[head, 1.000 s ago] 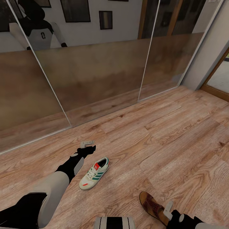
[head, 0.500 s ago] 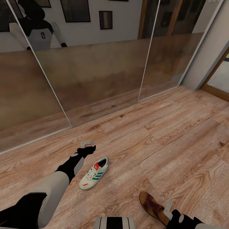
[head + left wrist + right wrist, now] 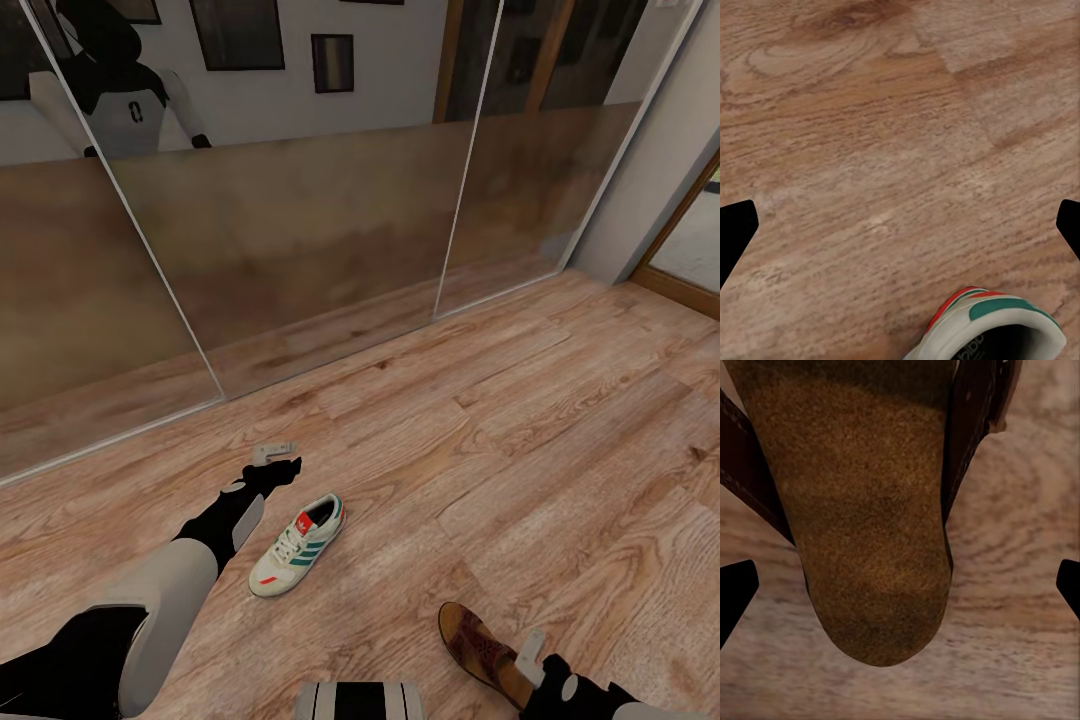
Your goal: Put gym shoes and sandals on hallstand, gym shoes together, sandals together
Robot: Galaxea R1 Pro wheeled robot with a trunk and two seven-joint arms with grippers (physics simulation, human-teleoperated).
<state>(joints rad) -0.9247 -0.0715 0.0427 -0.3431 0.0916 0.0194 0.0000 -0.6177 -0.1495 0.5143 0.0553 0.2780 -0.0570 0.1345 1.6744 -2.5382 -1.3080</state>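
Note:
One gym shoe (image 3: 297,545), white with teal stripes and red accents, lies on the corridor floor (image 3: 520,430). Its heel (image 3: 994,330) appears in the left wrist view. My left gripper (image 3: 272,452) hovers just beyond that heel, open, with wide-apart fingertips (image 3: 735,229) and only bare planks between them. A brown sandal (image 3: 480,645) lies near my base on the right. My right gripper (image 3: 530,652) hangs open directly over it. In the right wrist view the sandal's dark insole (image 3: 862,510) sits close between the spread fingertips (image 3: 735,589). The hallstand is out of view.
Tall mirrored sliding panels (image 3: 300,230) line the far side of the floor and reflect my body (image 3: 110,90). A wall corner and a wooden door frame (image 3: 690,240) stand at the right. Open wood flooring stretches to the right of the shoe.
The right gripper has sunk very slightly over the sandal. The left arm, the shoe and the camera have stayed still.

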